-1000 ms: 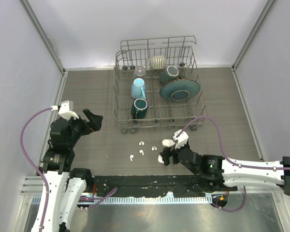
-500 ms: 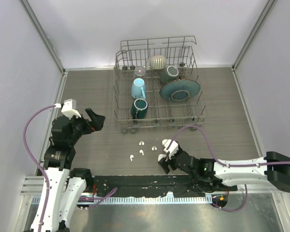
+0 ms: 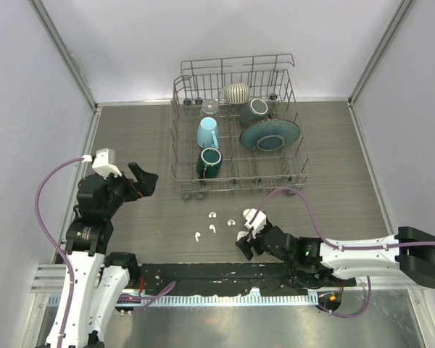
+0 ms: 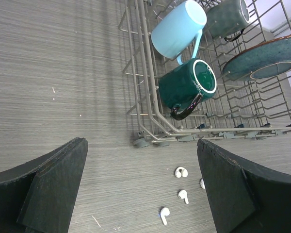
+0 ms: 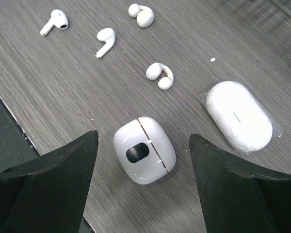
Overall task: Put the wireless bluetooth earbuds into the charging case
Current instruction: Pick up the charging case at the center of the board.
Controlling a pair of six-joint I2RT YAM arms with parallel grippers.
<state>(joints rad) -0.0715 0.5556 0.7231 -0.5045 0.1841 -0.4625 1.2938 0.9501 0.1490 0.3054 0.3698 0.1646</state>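
Two tiny glossy white stemmed plastic earbuds [image 5: 105, 41] loose on tabletop [image 5: 48, 87], ahead of right fingers [image 3: 245, 245] | right fingers apart, straddling closed rounded white plastic case [image 5: 144, 149], no grip seen | left fingers [image 3: 143, 178] wide apart, empty | progress: nothing inserted yet, case not opened

Four white earbuds [image 5: 54, 23] [image 5: 105, 39] [image 5: 141, 14] [image 5: 160, 76] are counted: two stemmed and two clip-shaped. Two cases [image 5: 144, 149] [image 5: 238, 115] are seen, one rounded and one oval. One rack [image 3: 239, 185] is loaded with three mugs [image 3: 207, 133] [image 3: 209, 161] [image 3: 255, 110], one plate [image 3: 270, 135] and one glass [image 3: 209, 109].
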